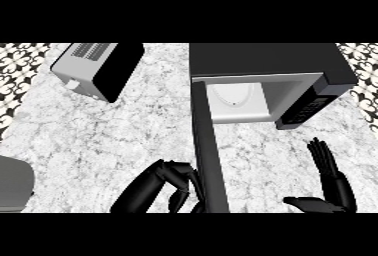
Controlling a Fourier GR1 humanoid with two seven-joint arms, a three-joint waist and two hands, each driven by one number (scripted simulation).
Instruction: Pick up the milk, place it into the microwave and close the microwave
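While curled against the open microwave door's (209, 150) edge, left hand (171, 181) grips nothing visible; right hand (331, 182) spread, upright, bare tabletop (111, 140) around; milk unseen, microwave (266, 80) cavity ahead.

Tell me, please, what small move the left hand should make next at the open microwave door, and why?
Probably push the dark microwave door to the right to swing it shut. The door stands wide open, and the black left hand sits curled just left of its outer end. No milk carton shows on the speckled counter; whether it sits in the white cavity I cannot tell.
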